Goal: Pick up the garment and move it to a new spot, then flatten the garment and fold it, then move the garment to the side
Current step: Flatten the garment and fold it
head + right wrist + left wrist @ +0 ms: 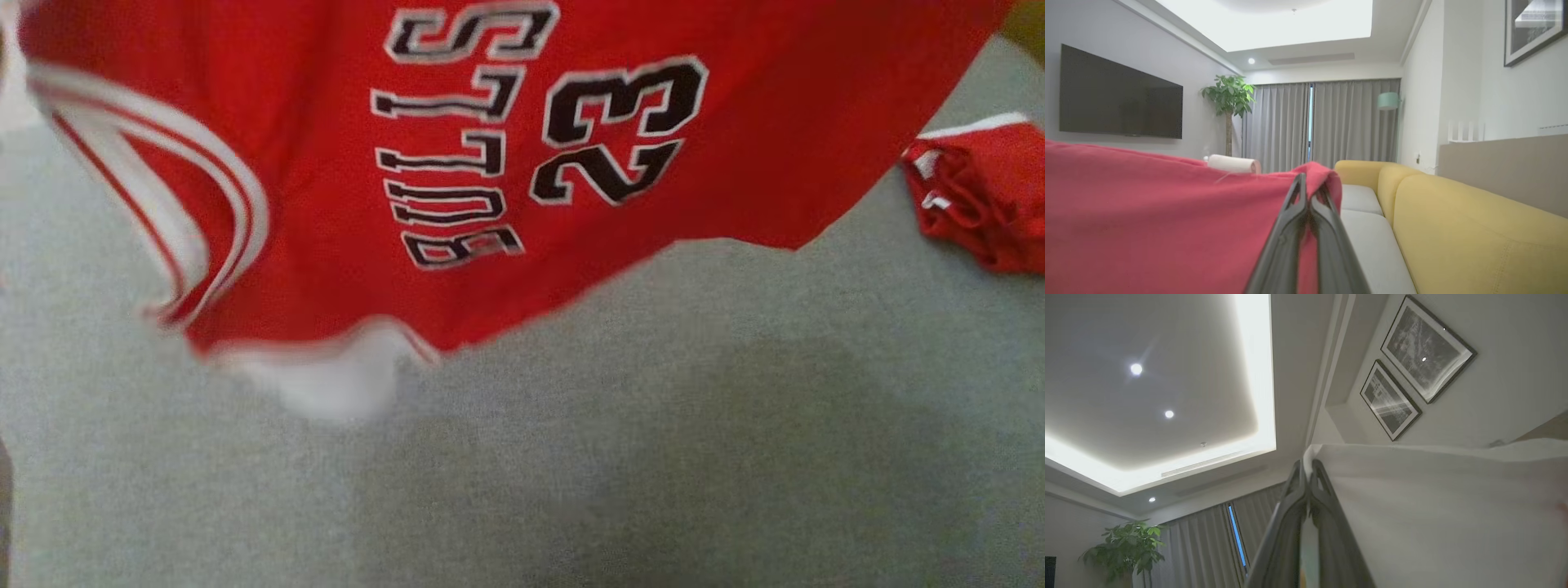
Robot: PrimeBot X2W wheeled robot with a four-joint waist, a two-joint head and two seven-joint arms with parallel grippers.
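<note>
Grey cushion (694, 441) lay beneath the garment (326, 188), which hung lifted between the left gripper (1307, 467) and right gripper (1311, 191), each pinching its cloth; setting down, flattening, folding and shifting aside remained

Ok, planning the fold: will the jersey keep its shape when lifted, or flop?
Probably floppy: the jersey hangs sagging between the left claw and right claw. Likely light, since thin pinches at its edges carry it.

Upturned left pincer (1306, 465) pinched tight on garment (1433, 506); right pincer (1310, 183) level, clamping garment edge.
</note>
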